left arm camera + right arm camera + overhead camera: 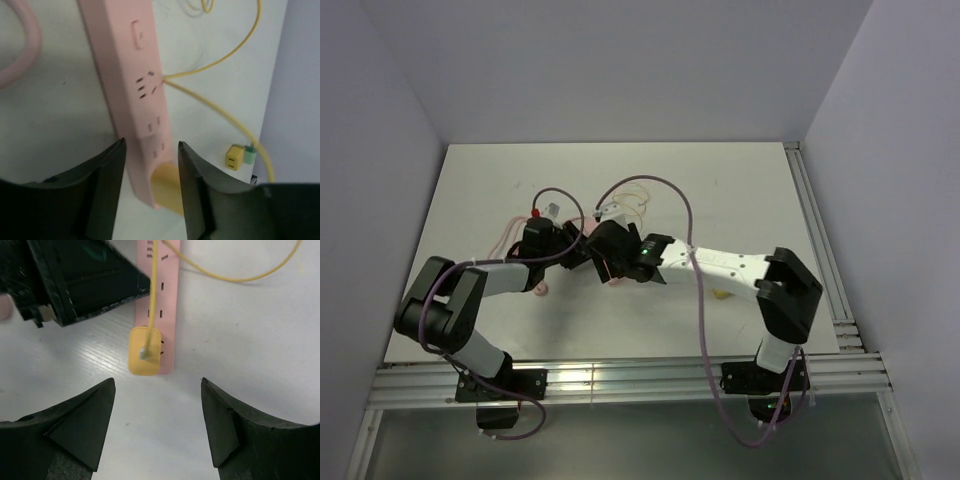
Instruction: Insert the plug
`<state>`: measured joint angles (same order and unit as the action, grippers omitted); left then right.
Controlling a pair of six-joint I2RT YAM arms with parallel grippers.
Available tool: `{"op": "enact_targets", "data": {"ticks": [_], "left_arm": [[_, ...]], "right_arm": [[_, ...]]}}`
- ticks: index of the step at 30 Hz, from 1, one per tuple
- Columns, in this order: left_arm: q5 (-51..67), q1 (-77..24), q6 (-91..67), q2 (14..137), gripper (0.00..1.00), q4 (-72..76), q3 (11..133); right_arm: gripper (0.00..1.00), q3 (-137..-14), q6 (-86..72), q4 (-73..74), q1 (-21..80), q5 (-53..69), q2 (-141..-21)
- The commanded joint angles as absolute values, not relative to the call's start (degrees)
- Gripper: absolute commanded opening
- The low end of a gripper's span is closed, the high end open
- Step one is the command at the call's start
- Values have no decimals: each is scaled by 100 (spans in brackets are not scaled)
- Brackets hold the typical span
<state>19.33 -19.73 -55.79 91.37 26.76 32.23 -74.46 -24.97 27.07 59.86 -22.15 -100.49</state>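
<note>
Pretty sure the yellow plug (145, 351) is seated in the end socket of the pink power strip (169, 290); right gripper (157, 385) hangs wide open over it, holding nothing. Meanwhile the left gripper (150, 145) hovers beside the strip, fingers loosely apart; probably there to brace it.

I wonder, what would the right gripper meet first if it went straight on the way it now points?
Probably the yellow plug, sitting at the end of the pink power strip, just ahead of the open right gripper; how far off is hard to judge.
</note>
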Motion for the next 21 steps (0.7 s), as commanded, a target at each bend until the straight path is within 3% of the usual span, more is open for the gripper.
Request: {"op": "enact_targets", "data": {"ticks": [1,4,10,19,21], "left_arm": [[1495,-1995,-5186,8712,53,1469,3041],[1310,-1995,-5081,8238,60,1136,3041],[687,-1995,-4870,7069,63,326,3076],[667,-1995,-4826,5389,61,-422,2997],[747,-1986,-4782,5073,62,-553,3032]], "right_arm": [[76,-7217,-2566,3032,5801,-2259,-8995],[75,-6620,-2645,3015,5617,-2049,-8239],[73,-5512,-3058,3085,4818,-1810,-7008],[79,-4650,-3761,3577,3623,-1688,-6899],[84,-4431,-3945,3603,3192,-1591,-6865]]}}
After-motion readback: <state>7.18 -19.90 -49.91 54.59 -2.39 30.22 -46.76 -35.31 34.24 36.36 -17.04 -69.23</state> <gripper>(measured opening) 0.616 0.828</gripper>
